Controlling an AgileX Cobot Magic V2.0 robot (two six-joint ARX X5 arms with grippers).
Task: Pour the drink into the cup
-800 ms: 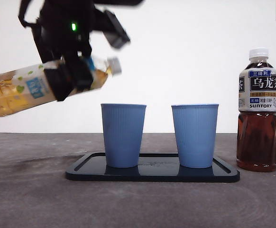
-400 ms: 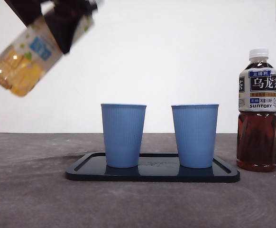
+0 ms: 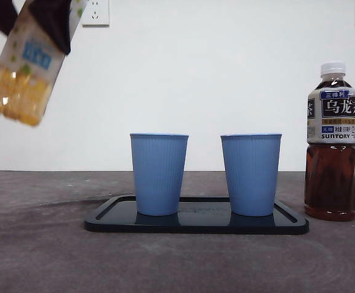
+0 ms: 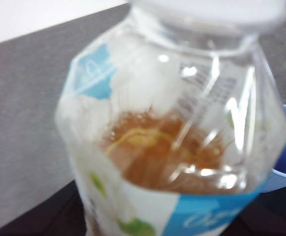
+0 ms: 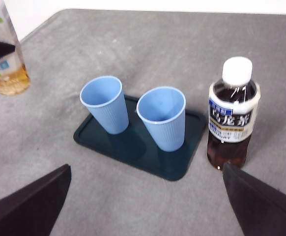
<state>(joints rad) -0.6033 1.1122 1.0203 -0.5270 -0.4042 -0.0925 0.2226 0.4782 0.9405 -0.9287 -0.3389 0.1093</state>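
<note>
My left gripper (image 3: 50,19) is shut on a clear bottle (image 3: 24,68) of yellow tea with a white and blue label, held high at the far left, base down and tilted. The bottle (image 4: 172,137) fills the left wrist view, its white cap blurred. Two blue ribbed cups stand on a black tray (image 3: 196,226): the left cup (image 3: 158,174) and the right cup (image 3: 251,174). Seen from the right wrist, the held bottle (image 5: 3,59) is off to the side of the cups (image 5: 104,103), away from the tray (image 5: 133,147). My right gripper (image 5: 145,206) hangs open high above the table, holding nothing.
A capped bottle of dark oolong tea (image 3: 331,146) stands upright just right of the tray, beside the right cup (image 5: 162,117). The same dark bottle (image 5: 233,115) shows close to the tray's corner. Grey table surface lies around the tray.
The held bottle swung from nearly level, mouth near the left cup, to steeply tilted with its base down. It rose and moved left, and the dark arm has mostly left the front view.
</note>
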